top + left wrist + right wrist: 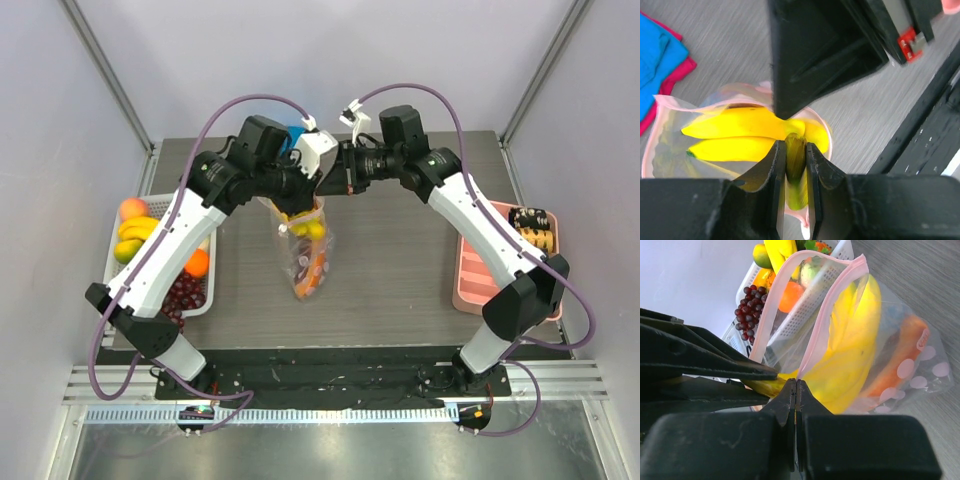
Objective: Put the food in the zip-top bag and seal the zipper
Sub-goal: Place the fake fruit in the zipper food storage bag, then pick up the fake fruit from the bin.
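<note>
item: banana bunch (740,122), lay mostly inside the zip-top bag (920,375) at table (400,260) centre, long axis running from the mouth down the bag. my left pincer (795,150) was clenched on its stem, at the mouth. my right pincer (796,386) pinched the zipper (832,315) rim just beside.

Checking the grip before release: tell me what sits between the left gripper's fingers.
The greenish stem of the banana bunch, pinched by the left gripper at the open mouth of the zip-top bag; the left wrist view shows it.
</note>
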Motion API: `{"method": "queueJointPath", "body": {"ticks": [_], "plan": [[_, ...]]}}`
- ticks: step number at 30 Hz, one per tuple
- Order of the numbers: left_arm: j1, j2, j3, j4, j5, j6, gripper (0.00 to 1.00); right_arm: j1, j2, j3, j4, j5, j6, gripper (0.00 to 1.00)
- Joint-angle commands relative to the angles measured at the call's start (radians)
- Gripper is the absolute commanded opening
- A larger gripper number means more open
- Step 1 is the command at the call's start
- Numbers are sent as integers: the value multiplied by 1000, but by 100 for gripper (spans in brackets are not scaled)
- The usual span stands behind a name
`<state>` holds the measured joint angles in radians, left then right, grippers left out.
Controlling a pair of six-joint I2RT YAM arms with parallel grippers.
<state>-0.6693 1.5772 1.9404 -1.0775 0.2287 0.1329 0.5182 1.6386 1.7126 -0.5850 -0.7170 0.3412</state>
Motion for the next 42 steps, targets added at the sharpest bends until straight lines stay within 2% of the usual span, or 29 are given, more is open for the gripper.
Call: {"method": "queueJointPath", "body": {"ticks": [1, 7, 10, 12, 13, 14, 17, 20, 24, 26, 27, 29, 30, 33, 34, 36, 37, 39, 40, 41, 42], "plan": [[-7, -3, 61, -74, 52, 143, 0, 2, 3, 68, 21, -27, -27, 1], [-24, 20, 114, -248, 136, 298, 2, -1, 33, 105, 17, -27, -31, 1], [-24, -14, 82, -251, 178, 316, 18, -1, 44, 122, 17, -32, -30, 1], [-26, -38, 52, -213, 152, 313, 35, -3, 44, 130, 14, -33, -34, 1], [-24, -57, 49, -200, 138, 313, 47, -6, 44, 128, 14, -33, -33, 1], [-24, -68, 45, -187, 118, 304, 68, -6, 44, 128, 14, -35, -34, 1], [-23, -106, 37, -130, 51, 260, 86, -4, 43, 125, 11, -41, -36, 1], [-18, -152, 23, -90, 37, 229, 94, -4, 40, 122, 7, -45, -36, 1], [36, -246, -40, 25, 34, 140, 100, -4, 35, 116, 5, -48, -39, 1], [101, -273, -49, 62, 70, 33, 100, -4, 32, 107, 4, -47, -39, 1], [194, -282, -55, 73, 90, -14, 100, -4, 27, 102, 4, -47, -39, 1], [288, -302, -95, 99, 132, -102, 100, -4, 17, 85, 2, -45, -47, 1], [380, -316, -110, 100, 130, -117, 100, -6, 12, 79, -1, -44, -51, 1], [511, -310, -161, 62, 141, -128, 100, -3, 0, 52, -6, -39, -62, 1], [587, -301, -181, 47, 144, -128, 100, -4, -2, 38, -7, -38, -62, 1], [658, -264, -201, -4, 115, -127, 99, -3, -8, 25, -10, -33, -70, 1], [756, -247, -221, -18, 98, -125, 98, -4, -10, 16, -12, -33, -70, 1], [850, -212, -231, -48, 60, -156, 96, -3, -16, 7, -18, -33, -76, 1], [919, -210, -248, -47, 40, -167, 99, -1, -19, 1, -19, -32, -77, 1], [945, -212, -265, -33, 2, -186, 100, -3, -20, -2, -19, -30, -82, 1], [962, -217, -282, -16, -140, -250, 100, -3, -20, -4, -19, -29, -84, 1]]}}
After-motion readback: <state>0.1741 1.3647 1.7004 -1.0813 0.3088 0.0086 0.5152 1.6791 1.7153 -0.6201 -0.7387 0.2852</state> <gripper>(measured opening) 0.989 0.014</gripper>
